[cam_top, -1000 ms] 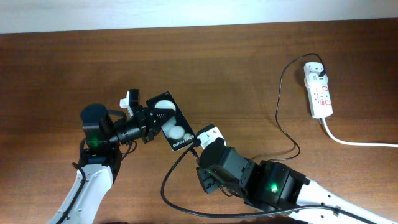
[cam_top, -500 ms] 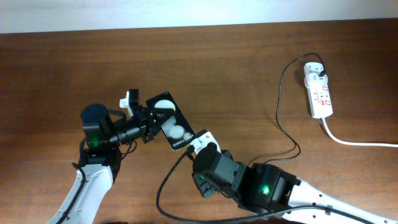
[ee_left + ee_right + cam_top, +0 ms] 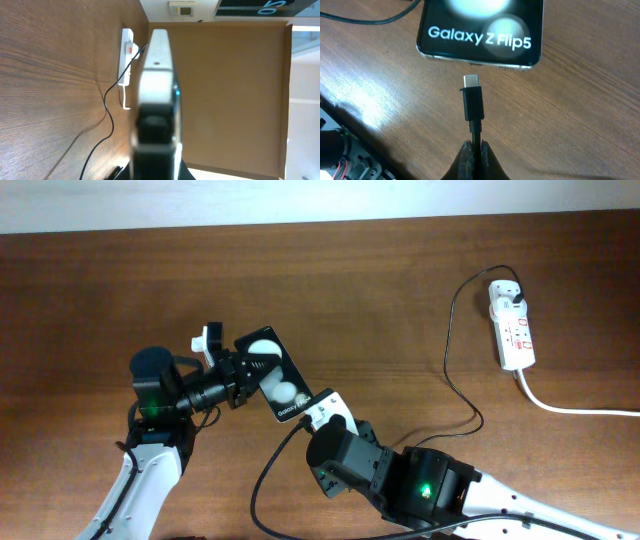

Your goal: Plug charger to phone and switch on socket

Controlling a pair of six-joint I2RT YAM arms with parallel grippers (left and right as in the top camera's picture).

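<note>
The black phone (image 3: 277,382) is held tilted above the wooden table with two white glare spots; my left gripper (image 3: 243,374) is shut on its upper left end. In the right wrist view the phone (image 3: 481,31) reads "Galaxy Z Flip5". My right gripper (image 3: 475,150) is shut on the charger cable, whose connector tip (image 3: 471,81) points at the phone's bottom edge, a short gap away. In the overhead view the right gripper (image 3: 322,413) sits just below the phone. The thin black charger cable (image 3: 462,395) runs to the white socket strip (image 3: 511,326) at the far right.
A thick white cord (image 3: 575,409) leaves the socket toward the right edge. The cable loops in the air below the phone (image 3: 262,480). The left wrist view shows the phone edge-on (image 3: 159,75), with the socket (image 3: 126,55) and cable far off.
My right gripper has moved slightly down and left with the connector, closing on the phone's bottom edge. The left gripper and phone have not moved.
</note>
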